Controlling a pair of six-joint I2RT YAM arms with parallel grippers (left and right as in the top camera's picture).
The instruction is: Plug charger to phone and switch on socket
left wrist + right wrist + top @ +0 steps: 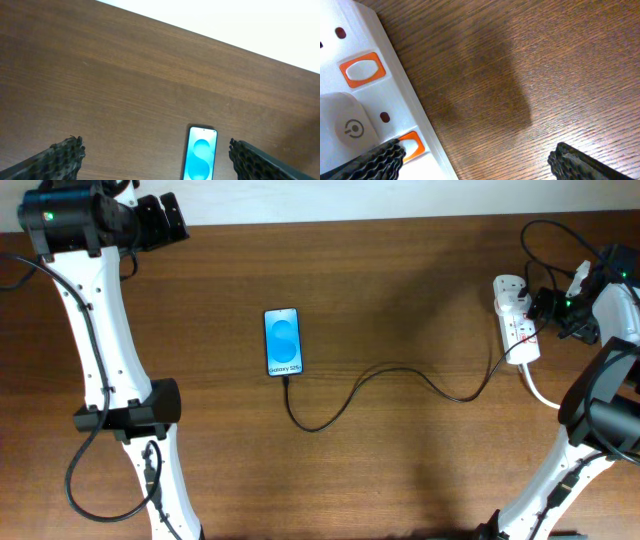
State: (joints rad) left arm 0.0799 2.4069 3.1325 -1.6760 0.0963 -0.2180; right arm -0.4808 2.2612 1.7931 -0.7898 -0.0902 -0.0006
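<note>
The phone [283, 342] lies flat at mid-table with its blue screen up; it also shows in the left wrist view [201, 159]. The charger's thin black cable [390, 370] meets the phone's bottom edge and curves right to the white socket strip [518, 330]. A white adapter [345, 125] sits in the strip [395, 107], between two orange-framed switches [362, 70]. My right gripper [545, 305] is open right beside the strip. In the right wrist view [477, 162] one finger is over the lower switch [412, 145]. My left gripper [168, 220] is open and empty at the far left [157, 160].
The strip's thick white cord [540, 392] runs toward the right arm's base. Black robot cables [545, 235] loop at the back right. The table's far edge [210, 37] meets a white surface.
</note>
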